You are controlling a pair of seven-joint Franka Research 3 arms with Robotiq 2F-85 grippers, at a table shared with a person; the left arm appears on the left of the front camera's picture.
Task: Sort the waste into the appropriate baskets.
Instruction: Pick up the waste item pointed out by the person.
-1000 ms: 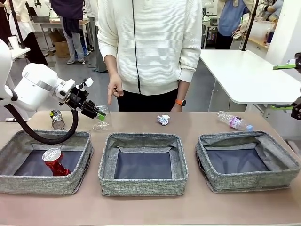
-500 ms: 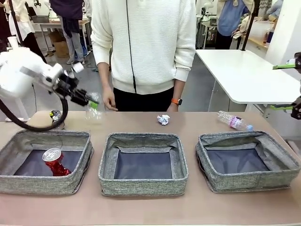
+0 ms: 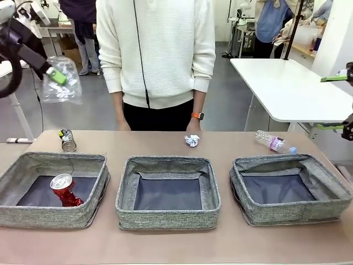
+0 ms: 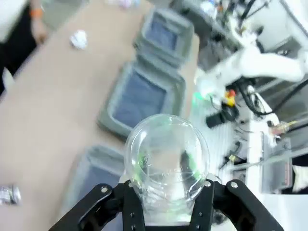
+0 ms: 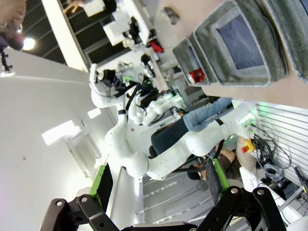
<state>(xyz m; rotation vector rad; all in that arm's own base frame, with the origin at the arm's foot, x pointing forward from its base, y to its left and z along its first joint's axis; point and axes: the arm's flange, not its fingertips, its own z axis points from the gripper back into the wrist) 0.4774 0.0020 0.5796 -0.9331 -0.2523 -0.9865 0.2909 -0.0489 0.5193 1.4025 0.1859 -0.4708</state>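
My left gripper (image 3: 57, 75) is shut on the clear plastic cup (image 3: 62, 83), held high above the table's far left corner. In the left wrist view the cup (image 4: 166, 159) sits between the fingers of that gripper (image 4: 166, 204). The crushed red can (image 3: 64, 189) lies in the left basket (image 3: 49, 218). The middle basket (image 3: 165, 218) and the right basket (image 3: 292, 212) hold nothing. Behind the baskets lie a silver-dark can (image 3: 68, 140), a white paper ball (image 3: 192, 140) and a clear bottle (image 3: 274, 142). My right gripper (image 3: 335, 102) hangs open at the right edge; its wrist view shows that gripper (image 5: 161, 183) with nothing between the fingers.
A person in a white sweater (image 3: 157, 49) stands at the far edge, hands hanging near the paper ball. A white table (image 3: 287, 88) stands behind on the right. A strip of bare tabletop (image 3: 176, 245) runs in front of the baskets.
My left gripper has risen up and to the left with the cup, from just behind the left basket to high above the corner. The person has shifted left and lowered a hand.
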